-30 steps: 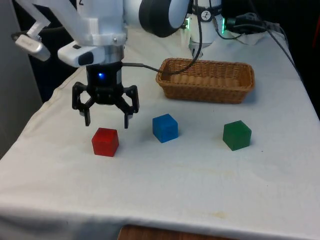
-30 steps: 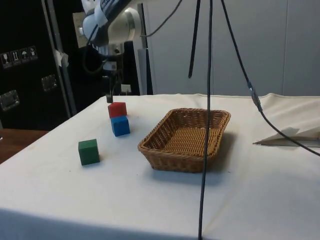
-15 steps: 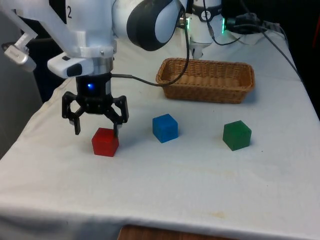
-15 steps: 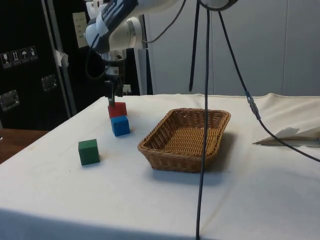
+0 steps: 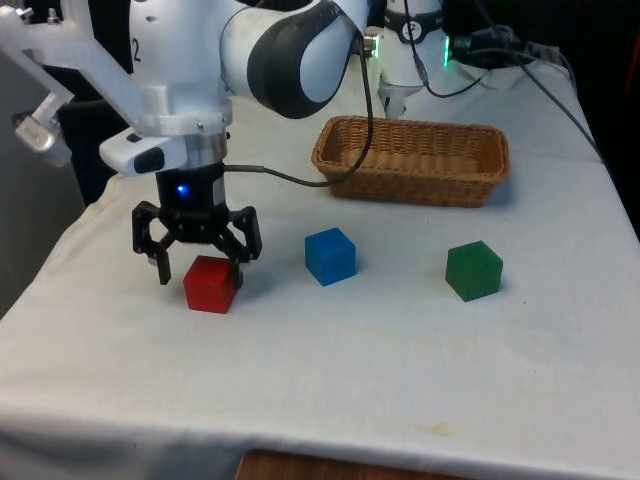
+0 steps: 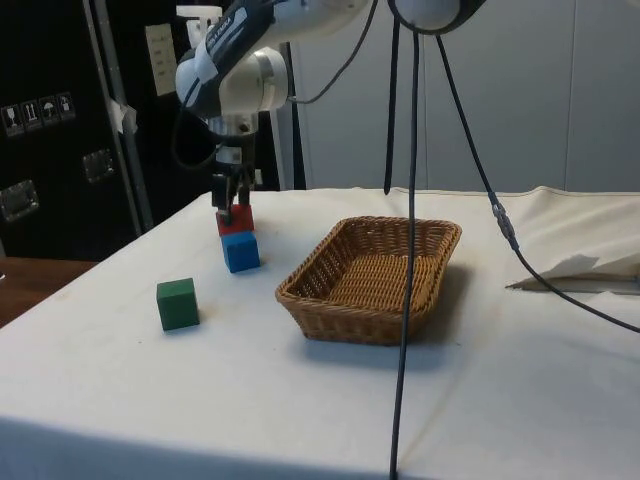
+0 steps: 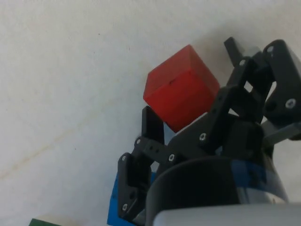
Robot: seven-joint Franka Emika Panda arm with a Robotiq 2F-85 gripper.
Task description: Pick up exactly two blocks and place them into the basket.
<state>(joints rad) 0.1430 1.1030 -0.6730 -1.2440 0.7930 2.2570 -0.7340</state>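
I have the jaws [image 5: 198, 268] spread wide and lowered around the red block [image 5: 210, 284], one finger on each side, gripping nothing. The red block sits on the worktop [image 5: 330, 360] at the front view's left, with the cloth's edge at its 9 o'clock and bare cloth at its 6. The blue block [image 5: 330, 256] lies at its 3 o'clock, apart from it; the green block [image 5: 473, 270] lies farther along. The basket [image 5: 412, 160] stands at the blue block's 1 o'clock. I can read no writing on the blocks or basket.
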